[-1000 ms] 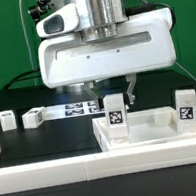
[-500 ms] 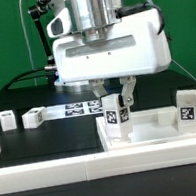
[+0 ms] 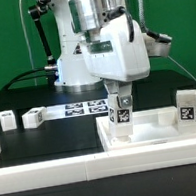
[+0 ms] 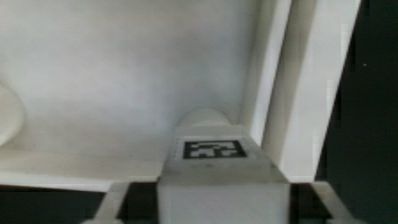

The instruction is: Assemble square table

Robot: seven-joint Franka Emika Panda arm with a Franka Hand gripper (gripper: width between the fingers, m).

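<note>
The square table's white top lies at the front on the exterior view's right, its raised rim showing in the wrist view. A white tagged leg stands upright on the top near its left corner. My gripper is shut on this leg from above, one finger on each side. A second leg stands upright at the top's right side. Two more legs sit on the black surface at the left.
The marker board lies flat on the black surface behind the top. A long white rail edges the front of the work surface. The arm's base stands behind, in front of a green backdrop.
The hand has turned about its upright axis, from broadside to nearly edge-on, while staying over the same leg. The leg in its grip has turned with it. The other legs have not moved.
</note>
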